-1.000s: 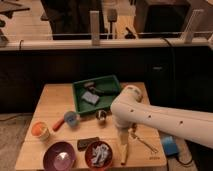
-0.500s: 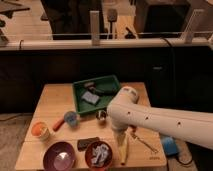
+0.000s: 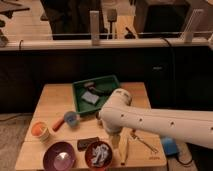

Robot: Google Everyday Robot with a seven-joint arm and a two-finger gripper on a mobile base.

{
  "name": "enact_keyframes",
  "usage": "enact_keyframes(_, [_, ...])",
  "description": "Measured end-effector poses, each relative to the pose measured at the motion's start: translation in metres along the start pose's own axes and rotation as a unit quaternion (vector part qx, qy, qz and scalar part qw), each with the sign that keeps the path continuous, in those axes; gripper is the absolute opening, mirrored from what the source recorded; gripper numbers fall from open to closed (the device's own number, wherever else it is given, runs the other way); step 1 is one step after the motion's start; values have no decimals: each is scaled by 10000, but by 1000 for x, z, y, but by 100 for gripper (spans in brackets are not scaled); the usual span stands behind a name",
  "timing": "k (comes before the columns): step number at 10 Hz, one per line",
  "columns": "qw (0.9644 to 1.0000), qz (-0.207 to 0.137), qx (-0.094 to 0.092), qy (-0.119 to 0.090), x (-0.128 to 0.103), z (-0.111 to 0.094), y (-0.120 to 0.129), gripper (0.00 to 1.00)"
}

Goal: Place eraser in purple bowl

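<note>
A white arm (image 3: 160,122) is seen reaching in from the right over a wooden surface (image 3: 50,100), and the gripper (image 3: 115,141) is pointed down at the front part of it, well above the wood; whether it is open or closed cannot be told. The eraser (image 3: 88,143), a dark flat block, is found lying on the surface just left of the gripper, outside the purple bowl (image 3: 59,156) and just behind the gap between that bowl and a red bowl (image 3: 98,154) filled with pale crumpled pieces. An orange cup (image 3: 40,131) and a blue cup (image 3: 70,118) are set to the left, and a green tray (image 3: 79,89) holding grey items is placed at the back
</note>
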Motion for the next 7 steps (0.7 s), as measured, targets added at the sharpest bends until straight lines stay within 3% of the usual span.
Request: enact_keyframes(7, [9995,-296,52,-130,-31,10,0,80])
